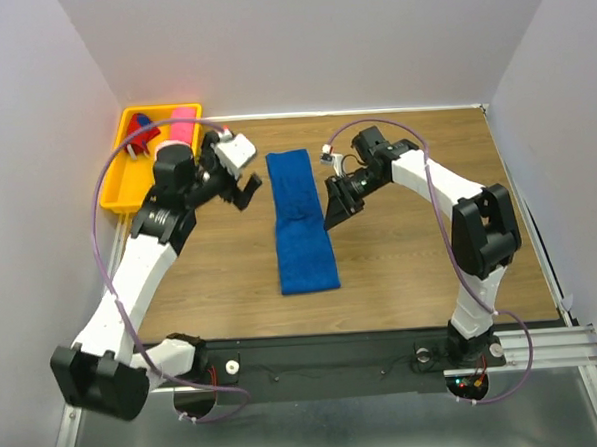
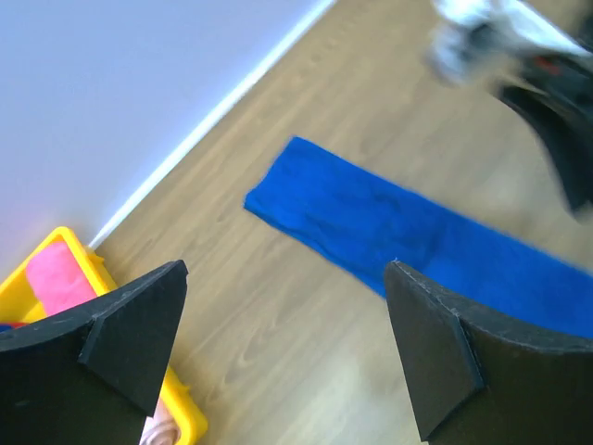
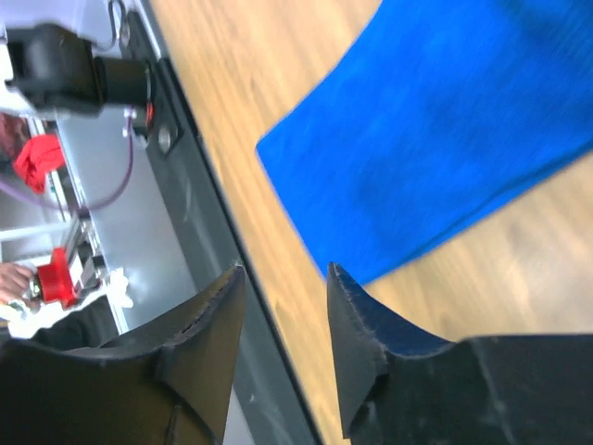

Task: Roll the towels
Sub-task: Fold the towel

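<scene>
Top external shows blue towel (image 1: 300, 221) flat between left hand (image 1: 244, 193), right hand (image 1: 338, 207).

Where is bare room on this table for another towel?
Bare wood: between the long royal blue fuzzy towel and the right arm's base, and left of the towel's near end. Crowded: around the yellow plastic tray, and beside the towel's far half, where the left gripper and right gripper hang.

Bright, even overhead light; faint soft shadows on the desk (image 1: 401, 268). Motion blur smears the left wrist view's upper right; the right wrist view is slightly soft.
</scene>
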`<state>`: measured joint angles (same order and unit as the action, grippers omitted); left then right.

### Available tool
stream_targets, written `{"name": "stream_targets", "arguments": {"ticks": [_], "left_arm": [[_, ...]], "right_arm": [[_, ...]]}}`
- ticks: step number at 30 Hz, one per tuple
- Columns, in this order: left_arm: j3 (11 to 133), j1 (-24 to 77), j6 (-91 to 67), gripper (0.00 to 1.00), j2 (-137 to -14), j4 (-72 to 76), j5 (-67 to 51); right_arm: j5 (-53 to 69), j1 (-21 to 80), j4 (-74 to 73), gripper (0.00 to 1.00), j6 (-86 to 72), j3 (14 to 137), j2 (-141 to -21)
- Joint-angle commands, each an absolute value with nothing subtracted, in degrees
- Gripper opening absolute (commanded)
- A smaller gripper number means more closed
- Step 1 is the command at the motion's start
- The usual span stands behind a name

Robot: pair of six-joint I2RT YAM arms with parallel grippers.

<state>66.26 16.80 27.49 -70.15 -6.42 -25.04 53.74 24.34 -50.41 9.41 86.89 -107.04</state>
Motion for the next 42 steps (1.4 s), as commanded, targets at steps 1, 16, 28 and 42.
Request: {"name": "stream_targets", "arguments": {"ticks": [1, 16, 28, 42], "left_arm": [[55.8, 20.2, 42.2, 0.99, -66.0, -20.0, -30.9], [29.4, 57.2, 40.3, 0.67, -58.8, -3.4, -8.1], [29.7, 59.6, 46.4, 0.63, -72.1, 5.1, -3.3], [31.1, 59.8, 47.0, 0.03, -73.7, 0.1, -8.3]], "right_arm": [[55.5, 24.4, -46.6, 0.41, 5.4, 91.2, -111.3], [56.3, 27.7, -39.1, 0.28, 0.2, 89.2, -123.4], [54.8, 27.7, -38.8, 0.26, -1.3, 88.0, -125.9], [55.7, 27.6, -37.2, 0.26, 1.1, 80.6, -123.0]]}}
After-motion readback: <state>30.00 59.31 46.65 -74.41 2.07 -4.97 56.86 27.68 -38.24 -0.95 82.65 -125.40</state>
